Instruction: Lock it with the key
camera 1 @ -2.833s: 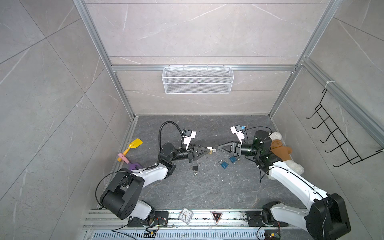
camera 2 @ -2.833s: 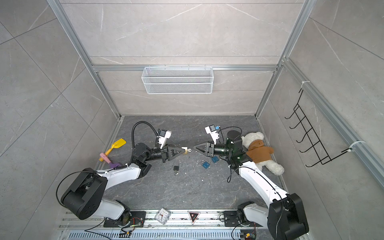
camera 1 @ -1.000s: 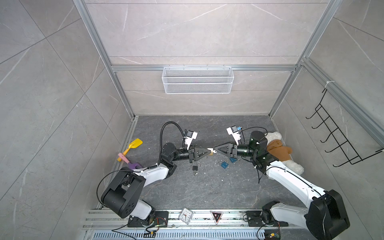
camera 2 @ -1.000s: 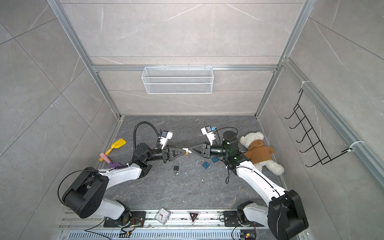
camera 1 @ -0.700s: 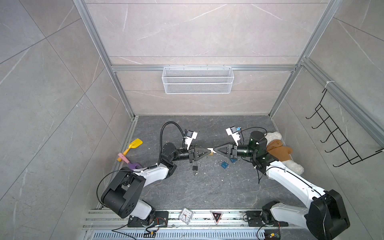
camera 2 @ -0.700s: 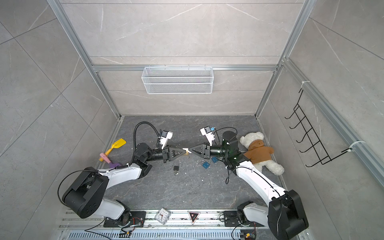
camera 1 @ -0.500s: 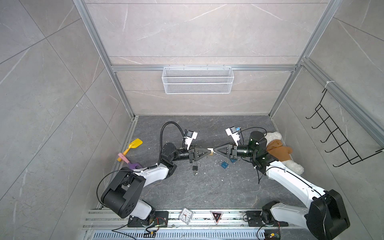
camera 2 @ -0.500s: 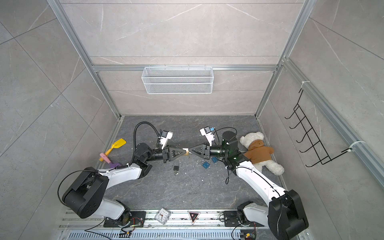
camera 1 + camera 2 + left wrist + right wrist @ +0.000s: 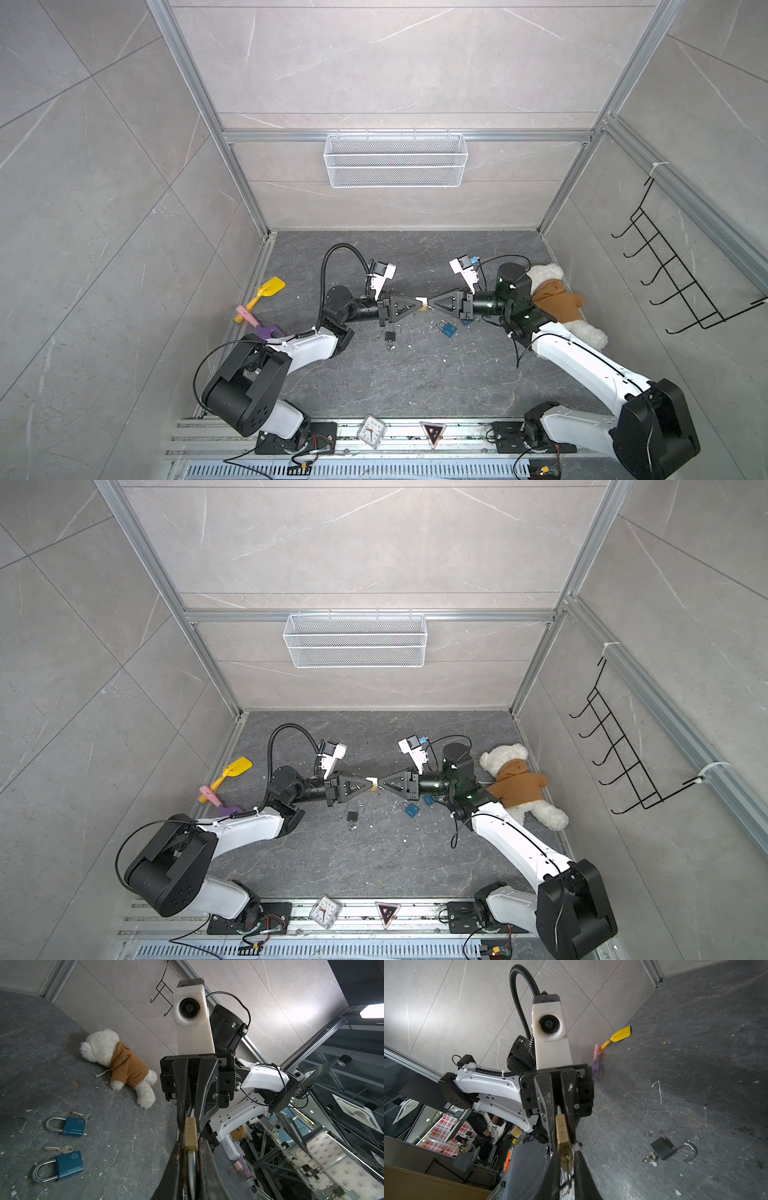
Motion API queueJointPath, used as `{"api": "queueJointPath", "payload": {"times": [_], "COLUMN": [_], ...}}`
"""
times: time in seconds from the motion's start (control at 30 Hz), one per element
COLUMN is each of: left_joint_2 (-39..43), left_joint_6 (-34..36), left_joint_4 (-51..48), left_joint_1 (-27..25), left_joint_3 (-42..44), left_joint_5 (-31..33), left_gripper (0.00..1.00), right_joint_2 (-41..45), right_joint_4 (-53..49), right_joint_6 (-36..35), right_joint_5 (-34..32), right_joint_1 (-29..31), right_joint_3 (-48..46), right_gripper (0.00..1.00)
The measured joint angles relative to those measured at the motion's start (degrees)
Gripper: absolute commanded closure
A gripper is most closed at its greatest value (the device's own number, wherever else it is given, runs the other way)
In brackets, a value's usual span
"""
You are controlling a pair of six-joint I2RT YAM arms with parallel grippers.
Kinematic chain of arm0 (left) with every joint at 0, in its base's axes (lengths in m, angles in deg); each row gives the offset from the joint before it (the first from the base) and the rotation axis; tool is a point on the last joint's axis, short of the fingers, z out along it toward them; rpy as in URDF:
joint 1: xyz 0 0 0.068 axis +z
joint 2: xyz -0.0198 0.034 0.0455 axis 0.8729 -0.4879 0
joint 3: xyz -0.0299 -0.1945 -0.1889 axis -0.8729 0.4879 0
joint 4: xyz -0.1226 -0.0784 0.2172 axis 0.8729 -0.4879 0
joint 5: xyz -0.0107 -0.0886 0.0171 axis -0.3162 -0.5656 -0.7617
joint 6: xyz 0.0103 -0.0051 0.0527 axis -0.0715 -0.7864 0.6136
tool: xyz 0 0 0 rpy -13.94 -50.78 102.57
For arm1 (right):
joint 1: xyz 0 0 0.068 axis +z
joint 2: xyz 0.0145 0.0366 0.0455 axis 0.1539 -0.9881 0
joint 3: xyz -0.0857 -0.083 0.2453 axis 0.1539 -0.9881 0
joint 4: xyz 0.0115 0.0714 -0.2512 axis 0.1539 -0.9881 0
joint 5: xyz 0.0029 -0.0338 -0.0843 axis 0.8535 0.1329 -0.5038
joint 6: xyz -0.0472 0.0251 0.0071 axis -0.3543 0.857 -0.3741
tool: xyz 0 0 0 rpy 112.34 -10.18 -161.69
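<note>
In both top views the left gripper (image 9: 417, 304) and the right gripper (image 9: 431, 304) are meeting tip to tip at the centre of the frame, hanging above the dark floor (image 9: 415, 374). The left gripper is clamping the brass padlock (image 9: 190, 1132) at its shackle end, with the body sticking out toward the other arm. The right gripper is pinching the key (image 9: 566, 1160), which is sitting in the bottom of the padlock body.

Just below and left of the tips, a black padlock (image 9: 390, 336) is lying with its shackle swung open. Below and right of them, a blue padlock (image 9: 73, 1126) and a second blue padlock (image 9: 69, 1164) are lying shut, each with a loose key beside it. A teddy bear (image 9: 557, 303) is sprawling at the floor's right edge, and a yellow toy shovel (image 9: 270, 289) is lying at its left edge.
</note>
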Motion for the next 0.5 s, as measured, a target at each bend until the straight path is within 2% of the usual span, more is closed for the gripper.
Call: {"api": "queueJointPath", "payload": {"times": [0.23,0.5], "left_joint_2": [0.0,0.0], "left_joint_6": [0.0,0.0], "left_joint_4": [0.0,0.0], "left_joint_1": [-0.2,-0.2], "left_joint_3": [0.0,0.0], "left_joint_5": [-0.1,-0.8], "left_gripper": [1.00,1.00], "right_joint_2": [0.7,1.2], "right_joint_4": [-2.1,-2.4], "right_joint_6": [-1.1,-1.4], "right_joint_5": [0.0,0.3], "right_joint_1": [0.0,-0.1], "right_joint_3": [0.0,0.0], "right_gripper": [0.85,1.00]}}
